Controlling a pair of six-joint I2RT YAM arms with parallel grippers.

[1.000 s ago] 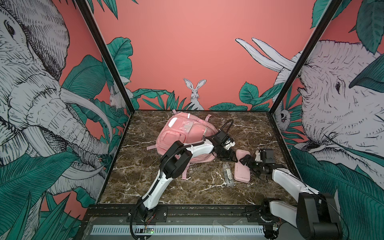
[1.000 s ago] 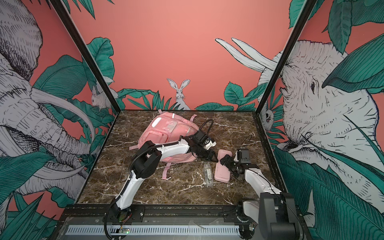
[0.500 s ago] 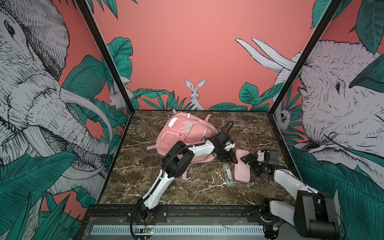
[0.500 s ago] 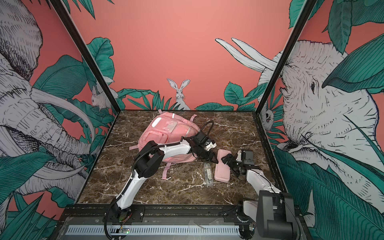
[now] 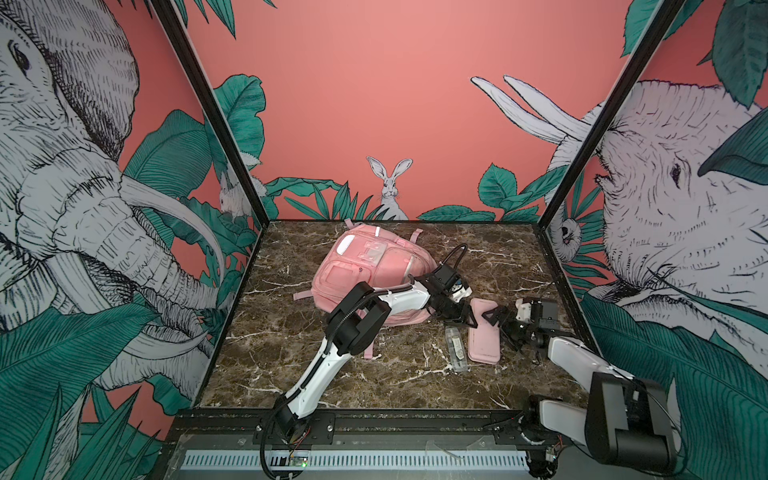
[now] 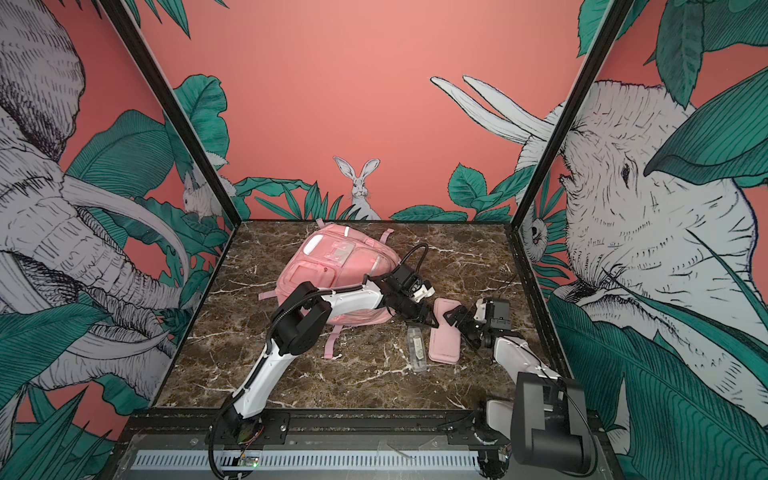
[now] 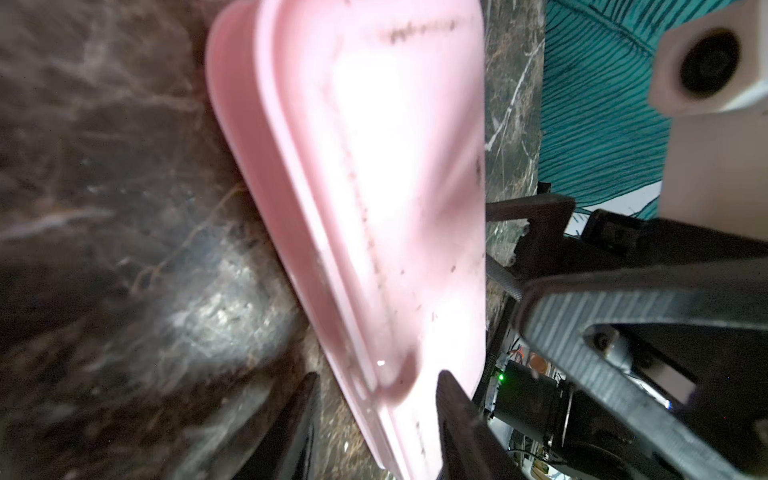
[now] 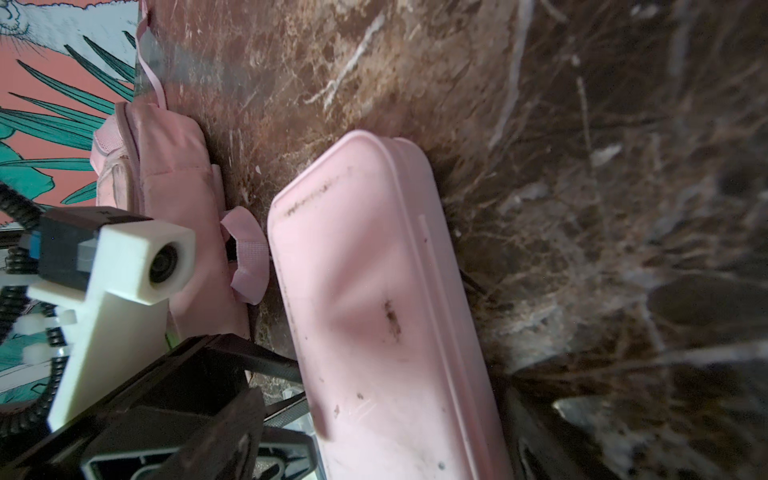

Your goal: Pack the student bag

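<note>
While the pink student bag [image 5: 365, 266] lies flat on the marble table [image 5: 374, 386] with its front pockets facing up, nothing is going into it yet, so the packing looks to be at an early stage. In both top views no open zip or mouth of the bag shows, though the left arm crosses over its near edge and hides part of it. Just beside the bag, on the side where the right arm works, a slim pink pencil case [image 5: 484, 336] lies on the table, with a strap loop [image 8: 247, 257] of the bag almost touching it. A small clear case [image 5: 455, 351] lies between the bag's near corner and the pencil case, also outside the bag. The left gripper [image 5: 468, 320] reaches past the bag to the end of the pencil case closest to the bag. In the blurred left wrist view its jaws stand partly apart with the case's edge between them and one fingertip [image 7: 453, 411] over the case's flat face. Whether they already pinch it, I cannot tell. The right gripper [image 5: 500, 324] sits at the same end of the pencil case, on the side away from the bag, its jaws spread wide and gripping nothing. By my reading, almost everything remains: lifting the pencil case, opening the bag, and putting both cases inside.
</note>
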